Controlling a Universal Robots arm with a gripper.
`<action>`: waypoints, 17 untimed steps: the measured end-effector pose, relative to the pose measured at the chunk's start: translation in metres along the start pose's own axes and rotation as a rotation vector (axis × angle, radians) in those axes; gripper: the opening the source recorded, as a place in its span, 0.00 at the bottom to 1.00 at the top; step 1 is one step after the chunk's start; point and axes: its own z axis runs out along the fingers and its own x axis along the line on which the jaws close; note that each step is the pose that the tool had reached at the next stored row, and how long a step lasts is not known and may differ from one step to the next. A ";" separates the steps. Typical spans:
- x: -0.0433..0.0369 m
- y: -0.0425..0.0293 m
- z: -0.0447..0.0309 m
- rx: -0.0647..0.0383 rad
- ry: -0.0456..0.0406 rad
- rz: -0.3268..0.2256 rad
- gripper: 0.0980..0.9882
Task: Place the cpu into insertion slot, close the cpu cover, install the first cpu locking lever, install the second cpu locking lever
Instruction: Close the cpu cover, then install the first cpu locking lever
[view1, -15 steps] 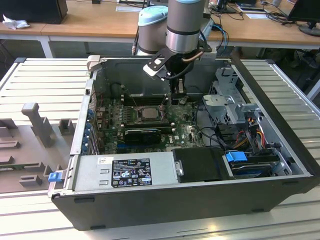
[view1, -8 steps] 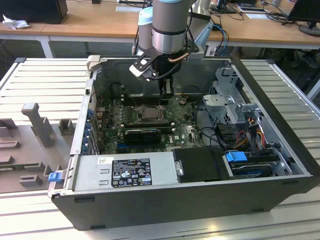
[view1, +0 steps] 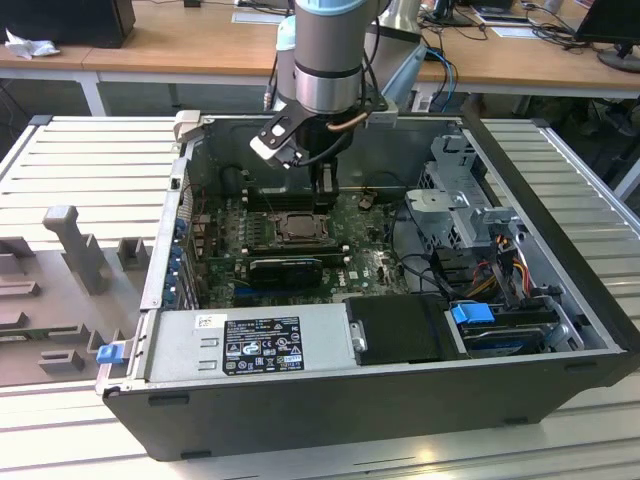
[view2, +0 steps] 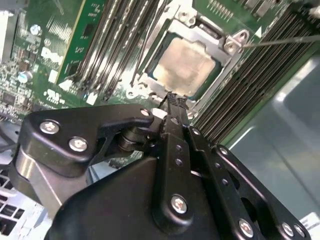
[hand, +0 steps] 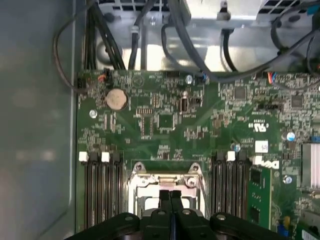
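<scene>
1. arm and gripper. in the exterior view the arm (view1: 325, 60) reaches down into the open computer case (view1: 400, 410), which lies on a slatted metal table (view1: 90, 150). we see the gripper (view1: 322, 200) low over the green motherboard (view1: 370, 265), right at the insertion slot (view1: 274, 227).

2. fingers. in both wrist views the two black fingers (hand: 165, 199) are pressed together along their length, and we see nothing between them. the fingertips (view2: 175, 104) stand at the edge of the slot's metal frame. we cannot tell whether they touch it.

3. cpu. the cpu (view2: 187, 65) sits flat inside the insertion slot, pale face up. the cpu cover (view2: 207, 37) lies down around it, and the chip shows through the square cut-out.

4. lever. a thin metal locking lever (view2: 280, 42) runs from one corner of the cover out across the neighbouring memory slots (view2: 250, 80). we cannot tell whether it is latched.

5. surroundings. long black memory slots flank the insertion slot on both sides. in the first wrist view a coin battery (hand: 116, 99) sits on the board well apart from the slot, and black cables (hand: 180, 30) run beyond the board's edge. in the exterior view a grey power supply (view1: 250, 345) lies along the case's near wall, and a metal drive cage (view1: 455, 205) stands on the exterior view's right.
</scene>
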 end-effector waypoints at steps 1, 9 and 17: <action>0.0001 -0.0043 0.0007 0.003 0.0000 -0.001 0.01; 0.0002 -0.0148 0.0025 0.006 0.0005 -0.019 0.01; 0.0002 -0.0193 0.0025 0.006 0.0054 -0.019 0.01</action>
